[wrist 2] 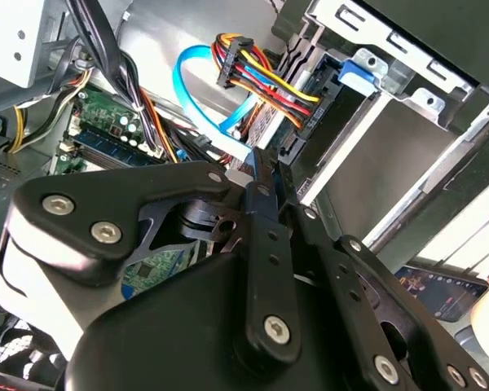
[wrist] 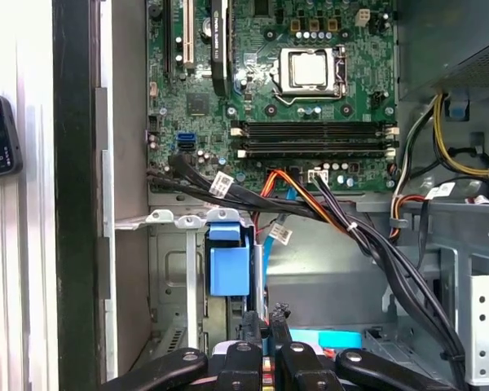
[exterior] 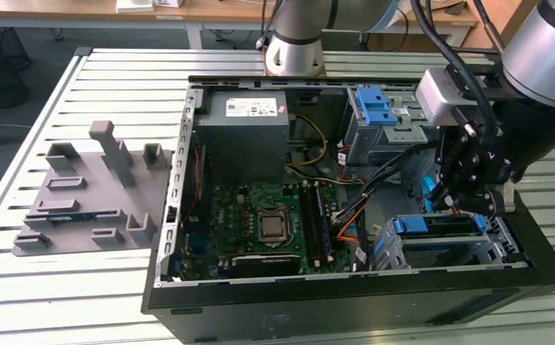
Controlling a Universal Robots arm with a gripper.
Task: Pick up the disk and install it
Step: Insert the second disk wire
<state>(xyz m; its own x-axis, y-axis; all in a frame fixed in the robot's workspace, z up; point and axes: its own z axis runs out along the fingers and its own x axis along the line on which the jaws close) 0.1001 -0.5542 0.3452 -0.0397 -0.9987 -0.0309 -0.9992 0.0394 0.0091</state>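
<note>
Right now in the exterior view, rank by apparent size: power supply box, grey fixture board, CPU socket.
1. Grey fixture board, largest.
2. Power supply box, somewhat smaller; it lies farther from the camera, so the gap is unsure.
3. CPU socket, clearly smallest.

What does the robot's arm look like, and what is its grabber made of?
The arm is made of shiny silver-grey tubes joined by rounded joints of the same colour, with dark bands. Black cables run down along it to a pale grey box at the wrist. Below that sits the gripper, built from flat black metal bars. In the second wrist view, small round silver screws pin those bars together.
</note>
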